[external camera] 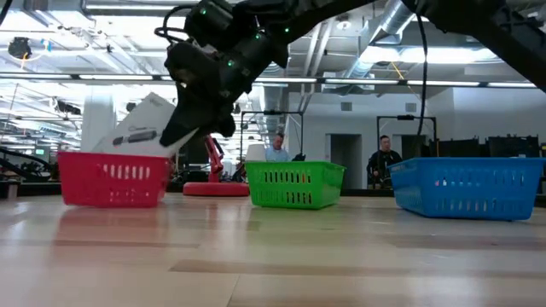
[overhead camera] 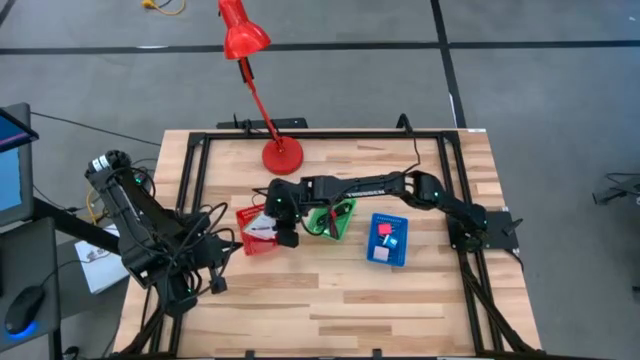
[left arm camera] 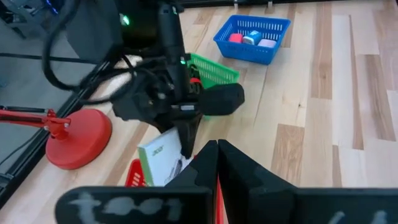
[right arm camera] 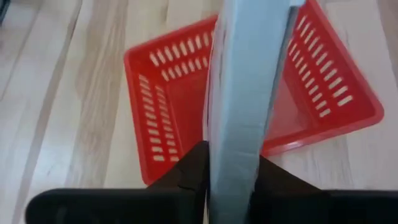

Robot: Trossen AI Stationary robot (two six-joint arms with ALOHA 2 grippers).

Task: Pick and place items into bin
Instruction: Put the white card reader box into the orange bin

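My right gripper (overhead camera: 278, 226) reaches across the table and stands over the red bin (overhead camera: 256, 238), shut on a thin white box (external camera: 136, 128). In the left wrist view the box (left arm camera: 160, 163) shows a green border. The blue bin (overhead camera: 388, 240) holds two pink blocks (left arm camera: 235, 37) and a blue-white cube (left arm camera: 252, 37). My left gripper (left arm camera: 217, 152) waits shut at the table's left, close to the red bin. No pen-like stick or dark red cord shows plainly. My right gripper pinches the white box between its two fingers at one end (right arm camera: 239, 149), coming from above and slanting toward the table's left. The box lies edge-on between the fingers (right arm camera: 189, 168). It is tilted, its free end over the red bin; whether it touches the bin, I cannot tell.
A green bin (overhead camera: 337, 215) sits between the red and blue bins, under my right arm. The red desk lamp's base (overhead camera: 282, 156) stands near the table's far edge behind the bins. A black frame (overhead camera: 195, 150) runs along the table's sides. Bare wood lies toward the near edge.
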